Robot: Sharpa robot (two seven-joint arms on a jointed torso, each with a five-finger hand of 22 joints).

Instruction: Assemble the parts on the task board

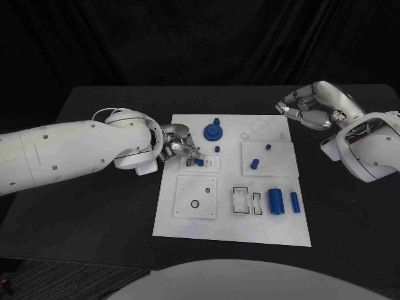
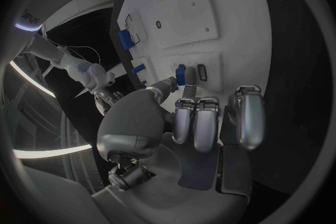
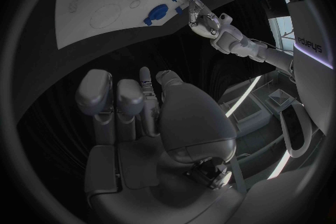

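Left hand: the left hand [image 1: 179, 149] reaches over the task board's left edge, its fingertips [image 2: 189, 89] pinching a small blue peg [image 2: 181, 74] held upright over a small raised white block [image 1: 206, 163] on the board.
Right hand: the right hand [image 1: 310, 106] hangs above the desk [image 1: 101, 187] just off the board's far right corner, fingers curled in and holding nothing.
Task thing: the white task board [image 1: 232, 232] lies in the middle of the black desk; the held peg is near the board's left edge, in its far half.
Handling: the peg looks like light, stiff plastic, smooth enough to slip; I judge a fingertip pinch on its sides, high up, leaves its lower end free to enter a hole.
Other parts: a blue geared knob [image 1: 214, 131] stands near the far edge; a short blue peg [image 1: 254, 164] lies on a raised square plate [image 1: 265, 154] toward the right edge.
Containers: two narrow rectangular recesses [image 1: 249, 201] near the middle of the board's near half look empty; just beside them lie a thick blue cylinder [image 1: 275, 200] and a thinner blue cylinder [image 1: 295, 201].
Near-left plate: a square white plate [image 1: 196, 196] carries a small dark ring.
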